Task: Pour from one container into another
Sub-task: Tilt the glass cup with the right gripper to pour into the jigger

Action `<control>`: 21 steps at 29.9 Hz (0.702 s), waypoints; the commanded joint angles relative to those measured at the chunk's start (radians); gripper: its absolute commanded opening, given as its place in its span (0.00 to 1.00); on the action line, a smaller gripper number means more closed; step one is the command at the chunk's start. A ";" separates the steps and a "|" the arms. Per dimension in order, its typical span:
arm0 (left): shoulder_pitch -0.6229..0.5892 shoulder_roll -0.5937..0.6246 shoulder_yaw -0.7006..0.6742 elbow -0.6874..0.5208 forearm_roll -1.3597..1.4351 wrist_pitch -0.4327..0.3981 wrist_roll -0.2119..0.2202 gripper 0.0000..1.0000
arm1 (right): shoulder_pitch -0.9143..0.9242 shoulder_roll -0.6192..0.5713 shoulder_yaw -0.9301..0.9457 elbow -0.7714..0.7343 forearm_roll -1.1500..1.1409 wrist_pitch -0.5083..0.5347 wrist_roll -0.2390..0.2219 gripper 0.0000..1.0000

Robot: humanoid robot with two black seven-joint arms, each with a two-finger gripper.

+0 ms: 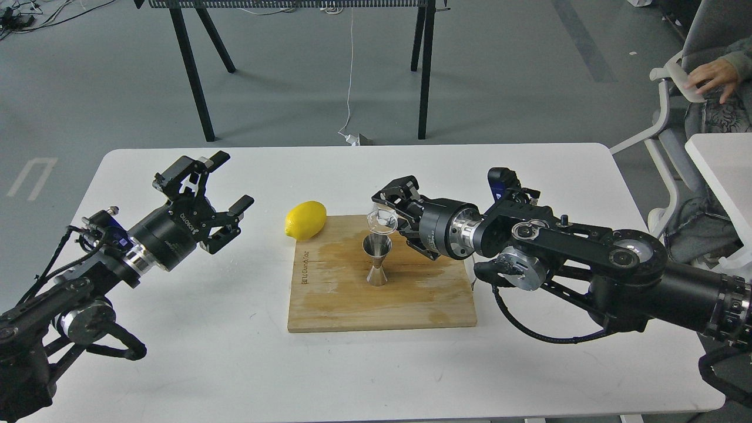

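Note:
The steel hourglass jigger (pixel 376 260) stands upright on the wooden board (pixel 382 299). Just above its rim hangs the small clear glass cup (pixel 382 220), tipped over toward the jigger, with my right gripper (pixel 395 218) shut on it from the right. My left gripper (pixel 212 197) hovers open and empty over the table's left side, well away from the board.
A yellow lemon (pixel 305 220) lies at the board's far left corner on the white table (pixel 235 352). Black table legs stand beyond the far edge. A chair with a person's hand (pixel 711 76) is at the right, beside another white table.

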 commanded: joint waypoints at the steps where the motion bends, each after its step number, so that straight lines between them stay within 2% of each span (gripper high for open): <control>1: -0.001 0.000 0.000 0.000 0.000 0.000 0.000 0.97 | 0.023 0.005 -0.041 0.001 -0.004 0.001 0.002 0.49; 21: 0.001 -0.002 0.000 0.000 -0.001 0.000 0.000 0.97 | 0.076 0.011 -0.096 -0.003 -0.069 0.004 0.002 0.49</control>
